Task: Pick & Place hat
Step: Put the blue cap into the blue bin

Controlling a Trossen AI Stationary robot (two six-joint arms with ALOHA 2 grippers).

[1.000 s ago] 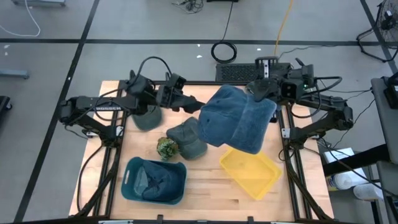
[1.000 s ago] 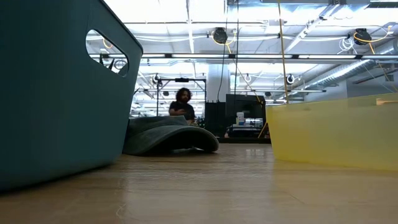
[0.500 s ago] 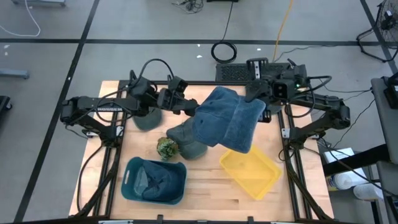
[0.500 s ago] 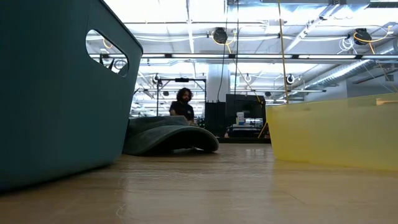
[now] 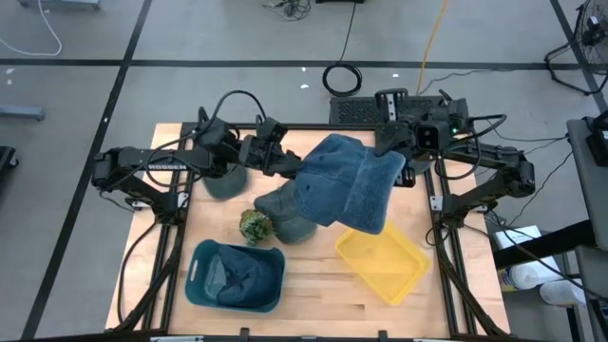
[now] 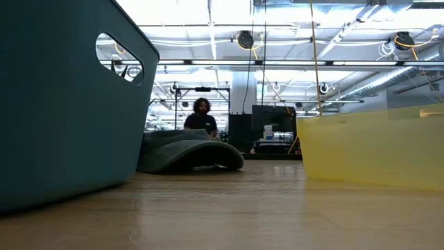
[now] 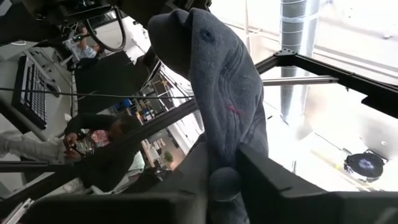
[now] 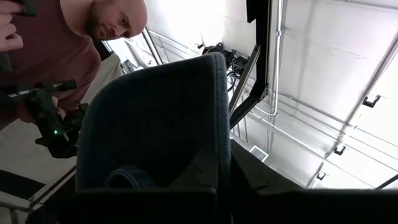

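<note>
- The wooden worktop (image 5: 313, 285) is carrying everything here, and I am placing each thing against the blue hat.
- The blue hat (image 5: 347, 180), a big soft blue cloth piece, is hanging stretched above the worktop's far middle, lifted clear of the wood between the two arms.
- The teal bin (image 5: 235, 275) is sitting at the near edge, well to the near left of the blue hat, with a folded cap lying inside it.
- The yellow tray (image 5: 383, 263) is lying tilted just on the near side of the blue hat, partly under its hanging edge.
- A dark green cap (image 5: 285, 211) is resting flat on the wood beside the blue hat's left lower edge.
- A second green cap (image 5: 224, 180) is lying further left, under the left arm.
- A small leafy green plant (image 5: 254, 225) is touching the dark green cap's left side.
- The left pincer (image 5: 296, 166) is clenching the blue hat's left edge, fabric squeezed between its fingers (image 7: 261, 177).
- The right pincer (image 5: 391, 144) is clamping the blue hat's far right corner, fully closed on the cloth.
</note>
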